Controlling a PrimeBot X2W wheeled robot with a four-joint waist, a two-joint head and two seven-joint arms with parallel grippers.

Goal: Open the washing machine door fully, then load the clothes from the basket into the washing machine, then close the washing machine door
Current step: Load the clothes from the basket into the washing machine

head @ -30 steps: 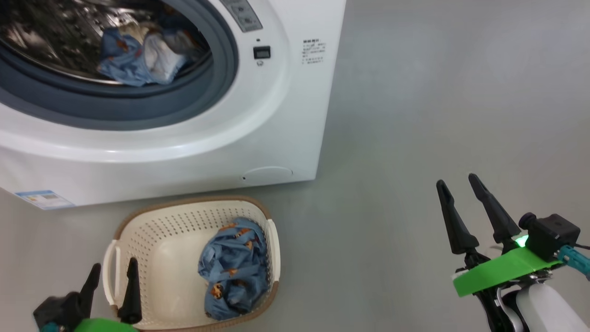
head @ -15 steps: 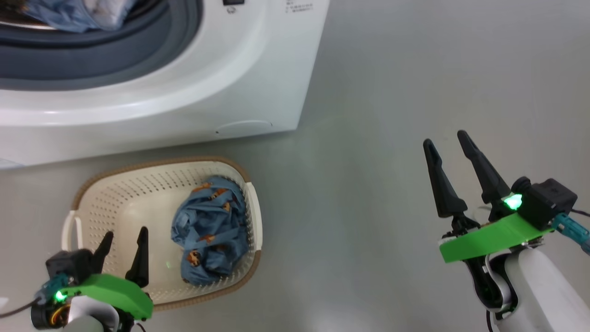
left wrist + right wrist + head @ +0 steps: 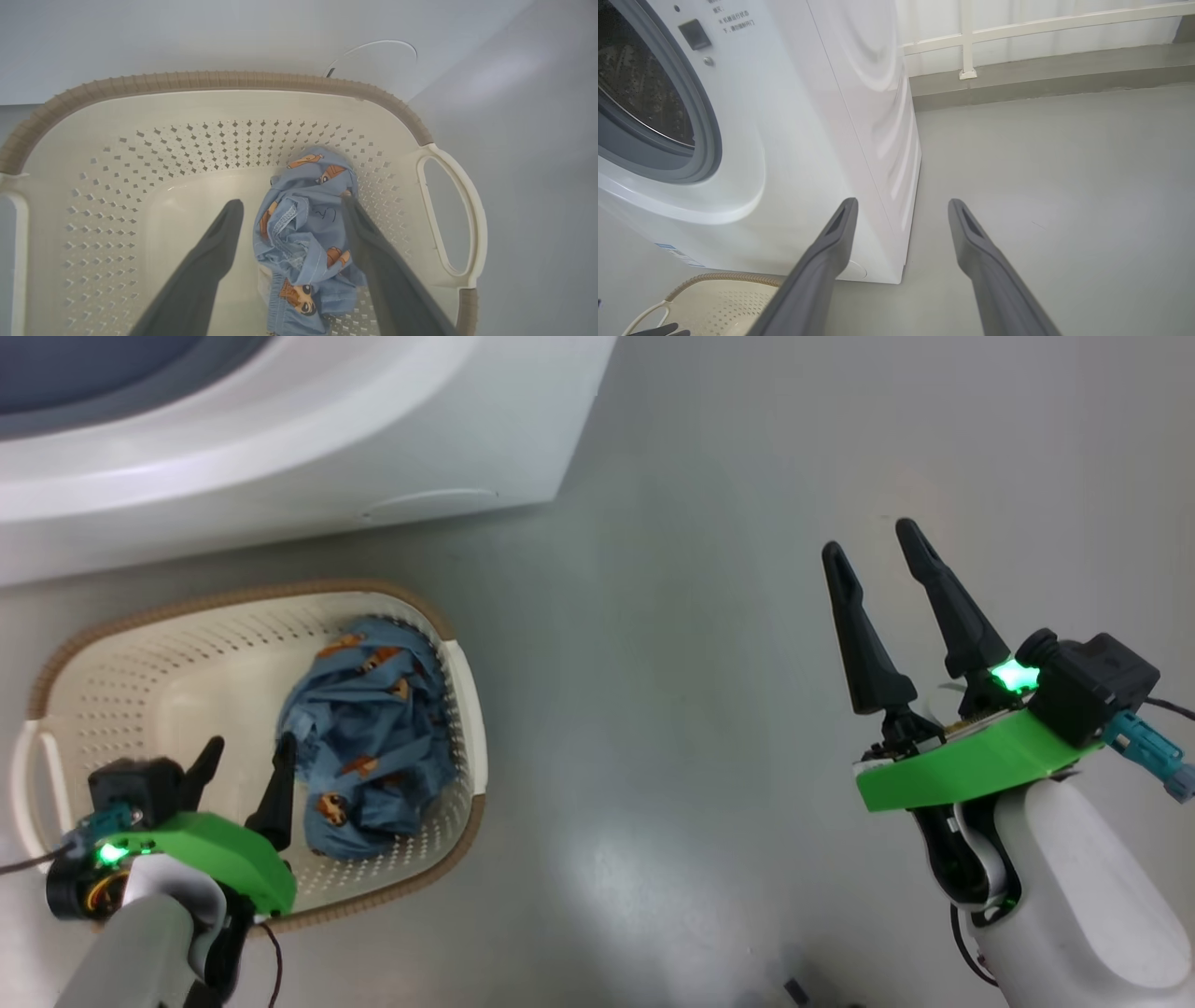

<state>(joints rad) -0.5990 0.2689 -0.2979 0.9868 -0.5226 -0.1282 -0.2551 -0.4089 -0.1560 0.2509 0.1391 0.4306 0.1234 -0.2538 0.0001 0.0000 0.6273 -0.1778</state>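
Left tool (image 3: 252, 747) is over the basket (image 3: 233, 597), jaws wide apart, nothing in them, and look at the wrist view: the two fingers (image 3: 205, 261) straddle the clothes (image 3: 303, 233)! That blue bear-print bundle sits in the basket's right half, tucked against the wall by the right handle, with the basket on the floor (image 3: 700, 709) just in front of the washing machine (image 3: 280, 457). Right tool (image 3: 868, 539) hangs off to the side above bare floor, jaws apart too, empty. Pick-up is the job now, I'd say, and the line-up looks good: the bundle's long axis runs from the machine side back toward the robot, along the fingers, so the jaws would close across its narrow width. Best play: drop straight down, bite the thick middle rather than a loose hem, and watch the outer finger, close to the perforated wall; whether it touches cloth I cannot tell. Lift clear of the brown rim before swinging toward the machine, or a trailing end may snag.
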